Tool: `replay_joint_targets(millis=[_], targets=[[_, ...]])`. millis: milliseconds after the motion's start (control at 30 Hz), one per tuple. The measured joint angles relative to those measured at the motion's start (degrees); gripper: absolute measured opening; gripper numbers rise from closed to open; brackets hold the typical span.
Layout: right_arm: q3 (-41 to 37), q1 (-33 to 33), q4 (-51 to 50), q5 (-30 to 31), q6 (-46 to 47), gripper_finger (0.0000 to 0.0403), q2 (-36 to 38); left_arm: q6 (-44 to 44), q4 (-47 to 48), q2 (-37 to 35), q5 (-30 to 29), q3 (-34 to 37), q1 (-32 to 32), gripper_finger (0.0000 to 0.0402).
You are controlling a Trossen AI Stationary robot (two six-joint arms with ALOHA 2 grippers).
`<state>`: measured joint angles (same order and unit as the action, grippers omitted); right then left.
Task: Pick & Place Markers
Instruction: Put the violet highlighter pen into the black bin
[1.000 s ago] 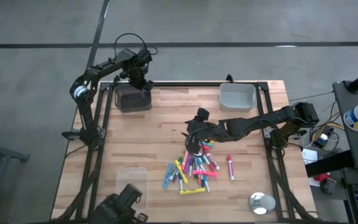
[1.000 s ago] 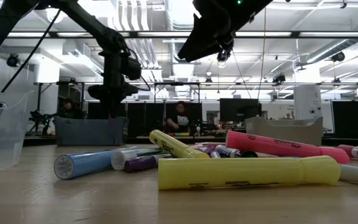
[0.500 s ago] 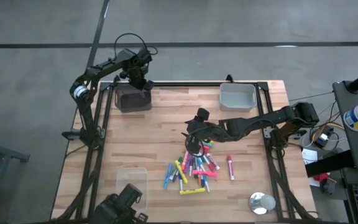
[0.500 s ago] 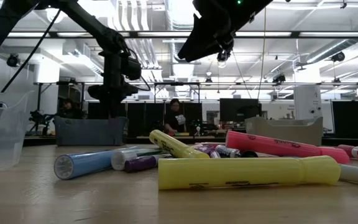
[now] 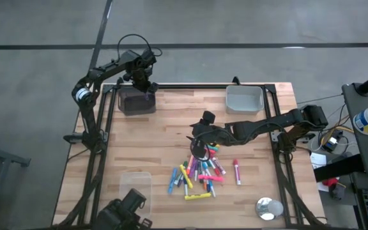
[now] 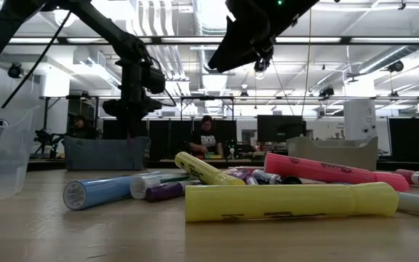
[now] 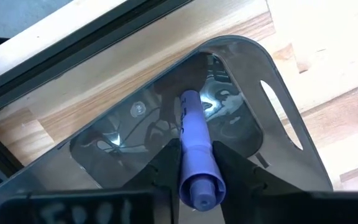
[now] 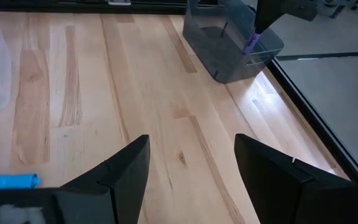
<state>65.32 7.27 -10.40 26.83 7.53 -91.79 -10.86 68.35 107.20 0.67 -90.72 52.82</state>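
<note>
Nothing is seen displaced since earlier; left tool (image 7: 197,163) remains clamped on one purple marker pen (image 7: 196,144) above dark bin (image 5: 136,101); right tool (image 8: 191,163) stands apart over about twenty heaped markers (image 5: 199,171).

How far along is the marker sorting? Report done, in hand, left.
Done: nothing visible yet in the dark bin.
In hand: the left gripper holds a purple marker over that bin.
Left: the marker pile mid-table, with the open right gripper hovering above it.
</note>
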Motion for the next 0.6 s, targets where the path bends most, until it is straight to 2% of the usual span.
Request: replay_joint_targets(millis=[333, 600], targets=[[0.00, 0.00, 0.01, 0.00, 0.00, 0.0233, 0.00, 0.10, 0.01, 0.04, 0.07, 0.07, 0.00, 0.0110], [0.00, -0.02, -0.01, 0.00, 0.00, 0.0233, 0.00, 0.12, 0.07, 0.04, 0.02, 0.07, 0.00, 0.0113]])
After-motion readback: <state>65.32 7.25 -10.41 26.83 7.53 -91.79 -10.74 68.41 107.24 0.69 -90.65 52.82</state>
